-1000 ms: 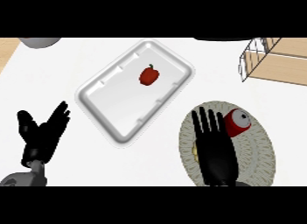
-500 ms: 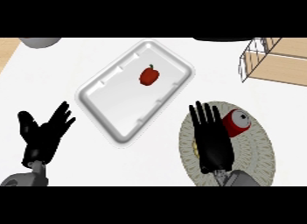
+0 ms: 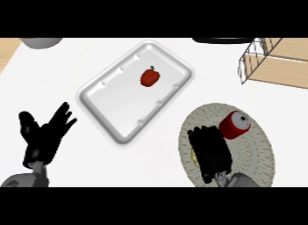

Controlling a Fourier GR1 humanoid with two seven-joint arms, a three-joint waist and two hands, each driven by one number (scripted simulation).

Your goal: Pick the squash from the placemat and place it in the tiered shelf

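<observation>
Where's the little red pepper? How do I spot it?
Find the big white tray in the middle of the counter. The pepper lies alone inside it, toward its far end. The other red thing, a can, sits on the round placemat instead.

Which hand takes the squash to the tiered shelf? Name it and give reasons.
Right. The right hand is over the placemat, fingers curled over the squash, with the tiered shelf on its side. The left hand rests open to the left of the tray.
</observation>
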